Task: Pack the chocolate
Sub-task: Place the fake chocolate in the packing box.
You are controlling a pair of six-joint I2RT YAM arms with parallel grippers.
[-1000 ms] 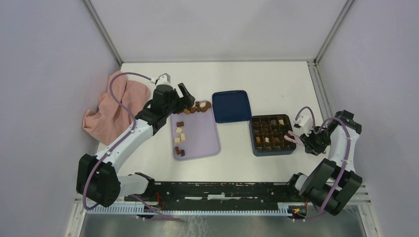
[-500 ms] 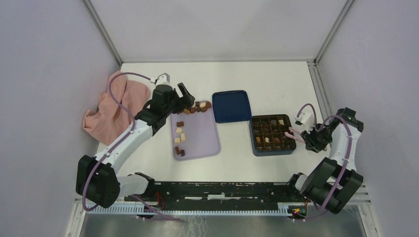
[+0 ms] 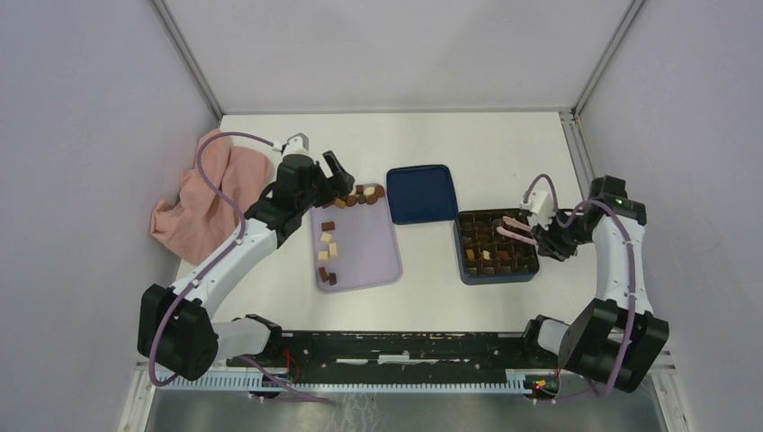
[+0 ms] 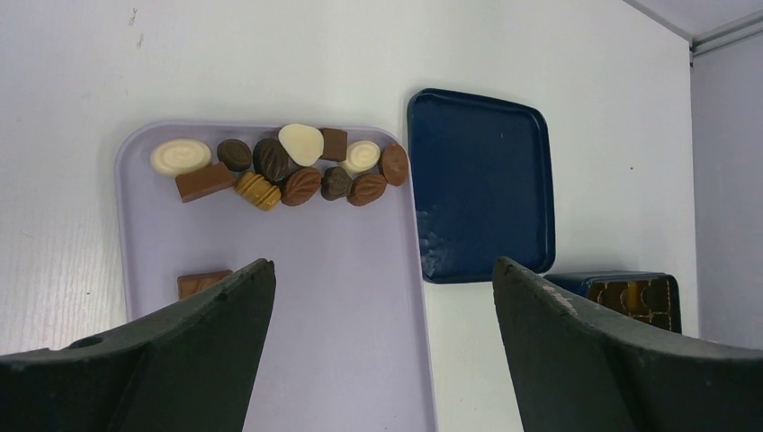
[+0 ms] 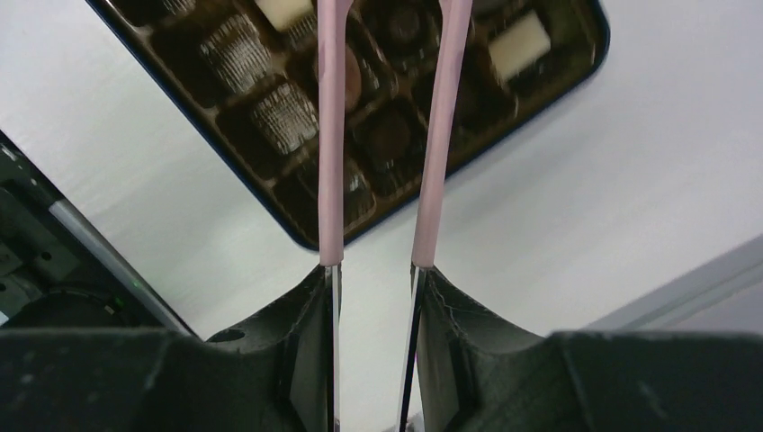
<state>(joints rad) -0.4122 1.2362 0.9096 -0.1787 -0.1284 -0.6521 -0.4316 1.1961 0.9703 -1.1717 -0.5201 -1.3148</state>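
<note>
Several loose chocolates [image 4: 297, 171] lie in a row at the far end of the flat lilac tray [image 4: 342, 315], with a few more [image 3: 327, 248] along its left side. My left gripper [image 4: 382, 270] is open and empty above the tray; in the top view it [image 3: 338, 178] is by the tray's far left corner. My right gripper [image 5: 373, 270] is shut on pink tongs [image 5: 331, 135]. The tong arms reach over the dark blue box [image 3: 529, 270] of brown compartments, which holds several chocolates [image 5: 519, 43]. The tong tips are out of the wrist view.
The box's dark blue lid [image 3: 421, 193] lies flat between the tray and the box. A pink cloth [image 3: 211, 193] is bunched at the table's left edge. Grey walls close in the table on three sides.
My right arm has swung up and to the left, carrying the tongs from the box's right edge to over its far right compartments. The left arm has not moved.
</note>
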